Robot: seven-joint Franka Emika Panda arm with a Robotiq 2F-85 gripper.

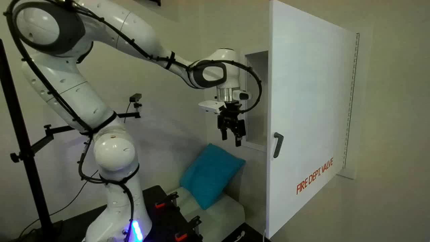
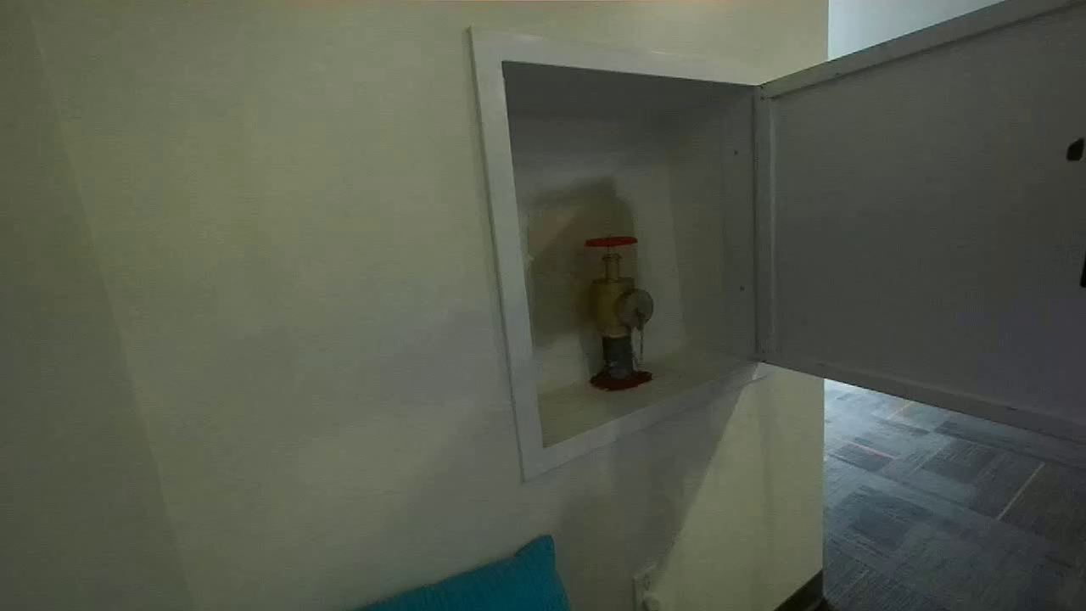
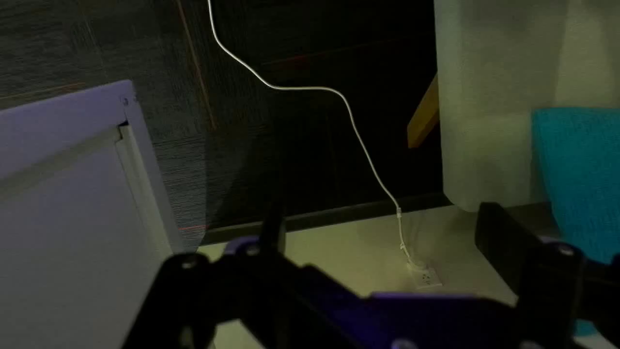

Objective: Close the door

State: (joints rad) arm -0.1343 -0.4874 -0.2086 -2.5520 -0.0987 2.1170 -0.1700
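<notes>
The door is a large flat white panel (image 1: 309,90) with red "FIRE DEPT. VALVE" lettering and a grey latch handle (image 1: 278,145). It stands swung wide open from the wall. Its inner face shows in an exterior view (image 2: 925,229), and its lower corner shows at the left of the wrist view (image 3: 72,242). My gripper (image 1: 231,138) points down on the inner side of the door, in front of the recess, apart from the panel. In the wrist view the fingers (image 3: 382,223) are spread with nothing between them. The gripper is out of view in an exterior view.
The recess has a white frame (image 2: 501,255) and holds a brass valve with a red wheel (image 2: 615,314). A teal pillow (image 1: 213,174) lies on a light seat (image 1: 225,210) below. A white cord (image 3: 310,88) runs to a wall outlet (image 3: 427,277). A black pole (image 1: 25,151) stands beside the arm.
</notes>
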